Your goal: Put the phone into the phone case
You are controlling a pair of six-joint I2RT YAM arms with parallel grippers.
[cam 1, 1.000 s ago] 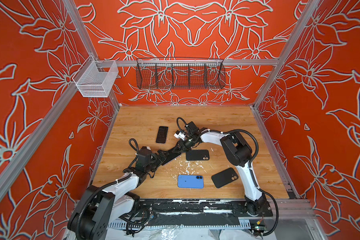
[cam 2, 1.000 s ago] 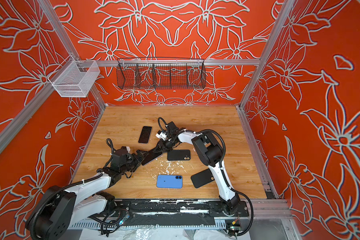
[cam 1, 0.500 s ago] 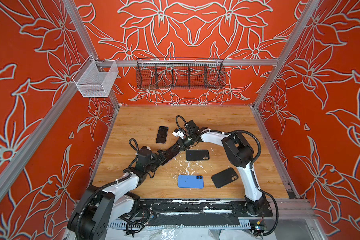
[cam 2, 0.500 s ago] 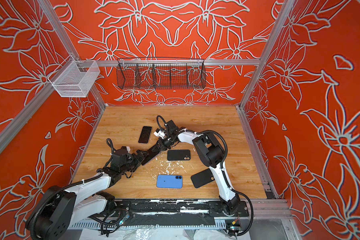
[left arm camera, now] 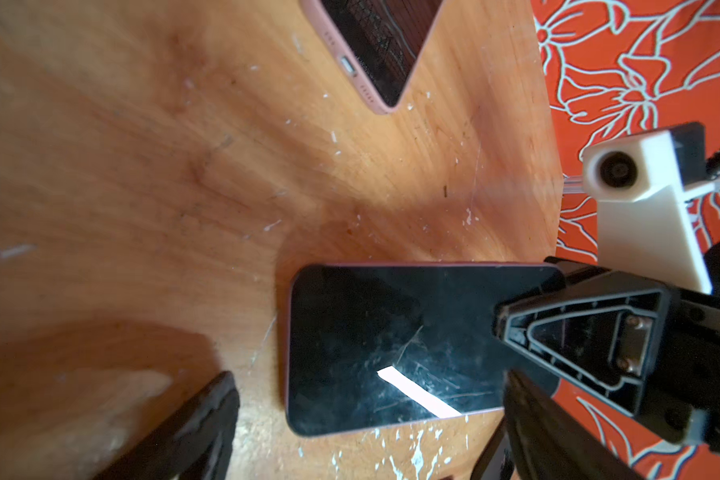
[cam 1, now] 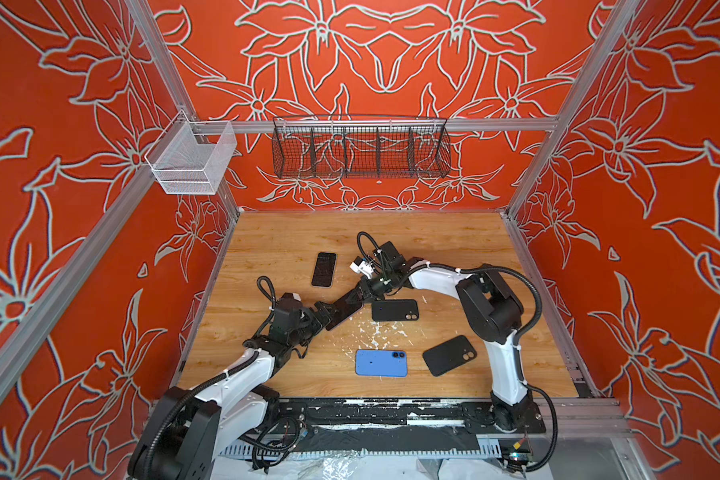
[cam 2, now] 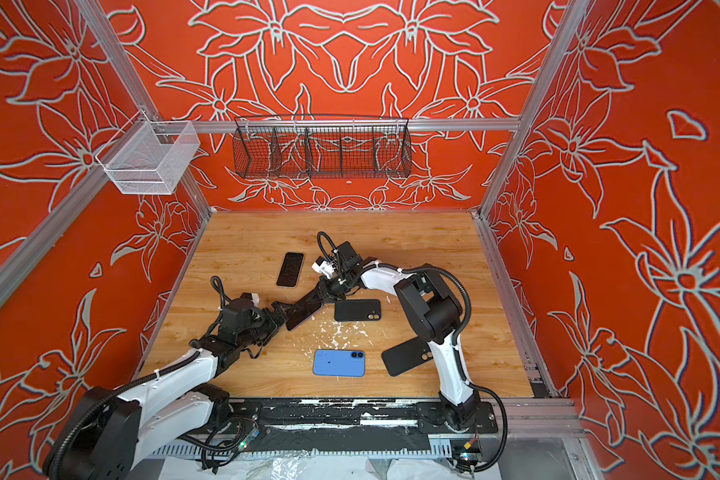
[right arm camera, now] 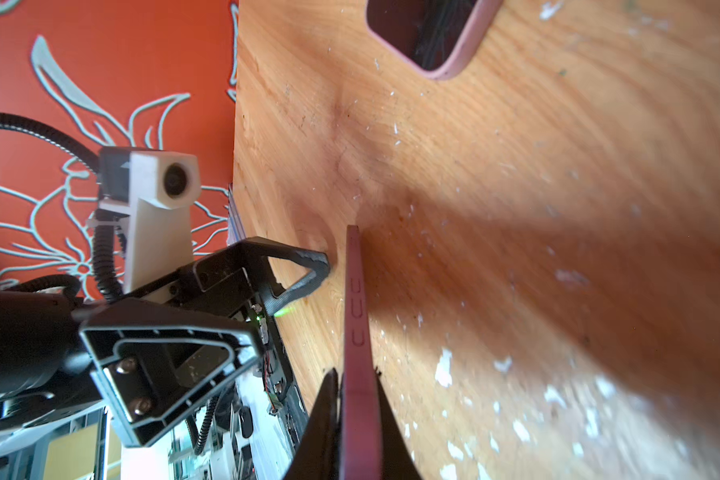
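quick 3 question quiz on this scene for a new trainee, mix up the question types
1. True or false: the right gripper is shut on one end of the pink-edged phone.
2. Where is the blue case? A in the wire basket; B flat on the table, near the front; C leaning on the back wall.
3. Fill in: the left gripper, at the phone's other end, has its jaws ____.

Key: 1 true; 2 B; 3 open

Right hand [cam 1: 355, 296] now clamped on phone [cam 1: 344, 310] end — jaws narrowed.
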